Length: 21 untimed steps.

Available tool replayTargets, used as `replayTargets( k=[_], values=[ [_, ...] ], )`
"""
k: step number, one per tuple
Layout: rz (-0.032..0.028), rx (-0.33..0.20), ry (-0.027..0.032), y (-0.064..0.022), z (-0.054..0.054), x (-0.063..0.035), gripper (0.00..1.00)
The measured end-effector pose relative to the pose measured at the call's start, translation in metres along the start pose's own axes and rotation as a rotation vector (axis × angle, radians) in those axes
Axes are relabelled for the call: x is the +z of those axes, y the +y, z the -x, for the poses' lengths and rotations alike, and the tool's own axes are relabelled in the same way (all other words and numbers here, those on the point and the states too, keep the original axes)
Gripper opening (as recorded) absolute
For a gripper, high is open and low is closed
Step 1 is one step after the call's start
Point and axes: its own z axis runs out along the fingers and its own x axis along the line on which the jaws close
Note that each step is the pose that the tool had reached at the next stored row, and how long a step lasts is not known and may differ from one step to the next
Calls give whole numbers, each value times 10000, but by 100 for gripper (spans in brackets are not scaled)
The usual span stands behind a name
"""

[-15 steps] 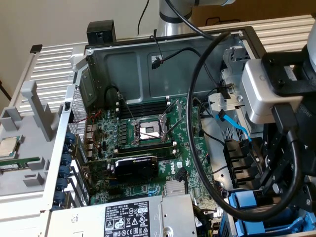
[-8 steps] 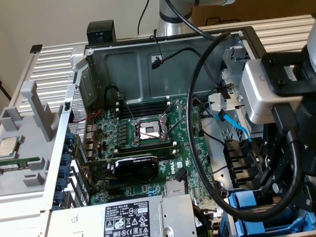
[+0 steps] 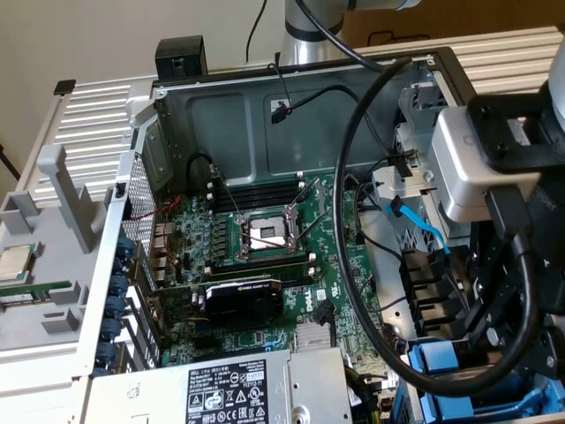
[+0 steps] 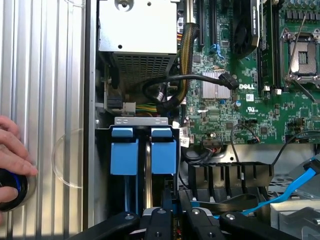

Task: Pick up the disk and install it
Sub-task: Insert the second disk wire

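We see the gripper (image 4: 175, 222) hanging over the drive bay at the corner of the open computer case (image 3: 177, 124). In the wrist view its black linkages sit just beside the blue plastic below. We cannot tell whether it is closed on anything, since the spot where it would meet the plastic is hidden.

The disk (image 4: 164, 157) stands on edge in that bay. Its carrier shows as two bright blue blocks side by side, with a thin silver strip between them and a small metal bracket (image 4: 141, 121) at their far end. The disk lies directly in line with the gripper and very close to it, but we cannot make out whether they touch. In the exterior view the same blue carrier (image 3: 439, 360) sits low at the exterior view's right. The arm's black parts and a thick looping cable (image 3: 349, 221) rise above it.

Beyond the bay lies the green motherboard (image 4: 225, 115) with its open processor socket (image 3: 265, 234). A light blue data cable (image 4: 295, 187) runs nearby. The grey power supply (image 3: 229, 389) with its printed label sits beside the bay.

On the ribbed metal surface (image 4: 45, 75) outside the case, a person's hand (image 4: 12, 150) rests on a round black and blue object (image 4: 11, 187), well apart from the gripper.
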Motion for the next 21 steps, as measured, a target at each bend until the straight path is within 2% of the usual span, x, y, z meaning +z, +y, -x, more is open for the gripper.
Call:
replayTargets(
  k=[9, 10, 11, 12, 17, 21],
  values=[
    [0, -1, -14, 0, 0, 6, 18],
    [-1, -1, -12, 0, 0, 6, 24],
    [0, -1, -9, 0, 0, 5, 24],
    [-1, -1, -5, 0, 0, 2, 31],
    [0, 0, -3, 0, 0, -1, 31],
    [0, 0, -4, 5, 8, -70, 31]
  ],
)
